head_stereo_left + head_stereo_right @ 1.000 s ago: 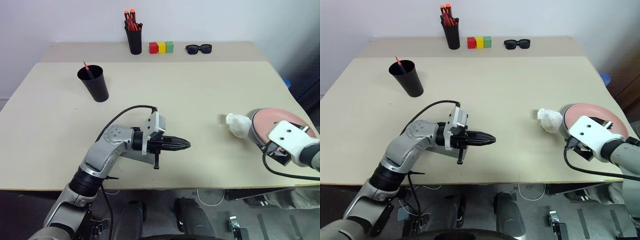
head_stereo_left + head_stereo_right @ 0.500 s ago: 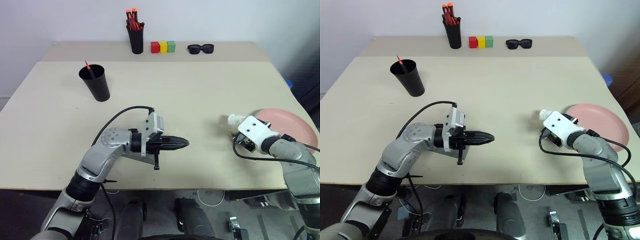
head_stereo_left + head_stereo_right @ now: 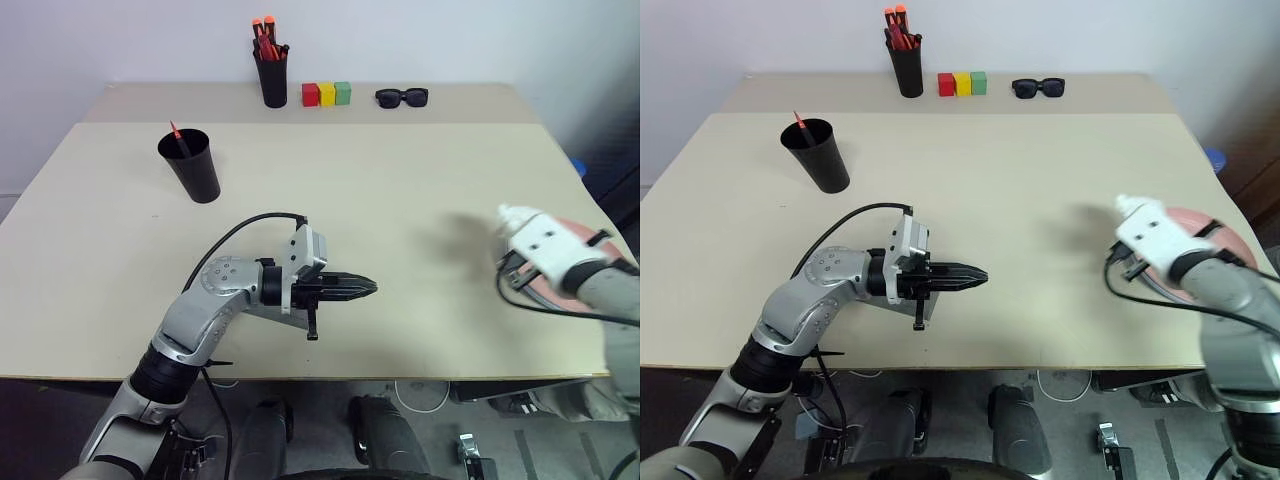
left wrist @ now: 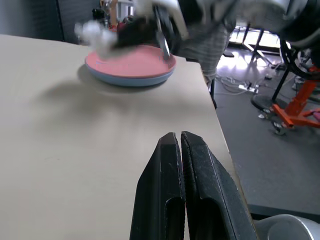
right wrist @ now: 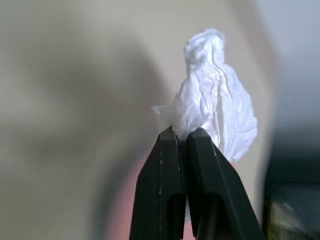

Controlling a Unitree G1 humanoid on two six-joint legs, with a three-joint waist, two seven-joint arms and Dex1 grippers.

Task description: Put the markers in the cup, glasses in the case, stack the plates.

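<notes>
The pink plate (image 4: pixel 135 62) lies on the light blue plate (image 4: pixel 125 80) at the table's right edge, partly behind my right arm. My right gripper (image 5: pixel 182 132) is shut on a crumpled white tissue (image 5: pixel 215 107), held up in the air over the back left edge of the plates. The wide black cup (image 3: pixel 190 165) stands at the far left with a red marker (image 3: pixel 175 132) sticking out of it. My left gripper (image 3: pixel 362 288) hovers shut and empty near the table's front middle, pointing right. The case is out of view.
At the back stand a narrow black pen holder (image 3: pixel 272 78) with orange-tipped pens, three coloured blocks (image 3: pixel 327 94) and dark sunglasses (image 3: pixel 401 97). The table's right edge (image 3: pixel 590 200) runs close to the plates.
My right gripper has shut on the white tissue, lifted it off the table and carried it right, over the plates. The left arm has stayed still.
</notes>
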